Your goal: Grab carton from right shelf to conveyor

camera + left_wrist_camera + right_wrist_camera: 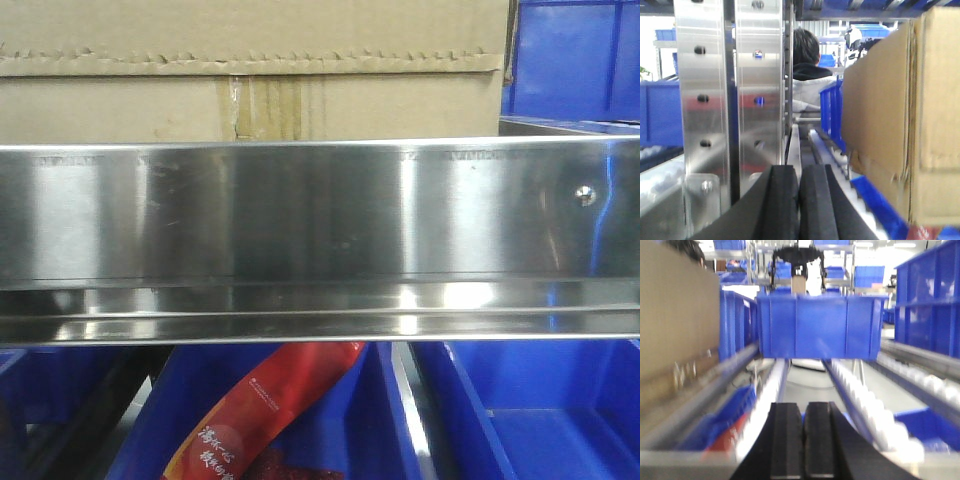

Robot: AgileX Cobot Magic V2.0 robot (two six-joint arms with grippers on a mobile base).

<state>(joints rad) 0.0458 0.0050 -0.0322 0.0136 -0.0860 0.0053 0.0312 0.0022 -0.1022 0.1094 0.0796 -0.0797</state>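
The brown carton (250, 70) sits on the right shelf behind its shiny steel front rail (300, 225), with a serrated flap edge and tape at the centre seam. In the left wrist view the carton (900, 110) fills the right side, and my left gripper (799, 200) is shut and empty to its left, next to the perforated steel upright (730, 100). In the right wrist view the carton (675, 320) is at the left, and my right gripper (803, 440) is shut and empty to its right. The conveyor is out of view.
Blue bins (520, 410) stand under the rail, one holding a red packet (270, 400). A blue bin (820, 325) sits ahead on the roller tracks (865, 405). More blue bins (925, 305) are stacked at right. A person (807, 70) stands behind the rack.
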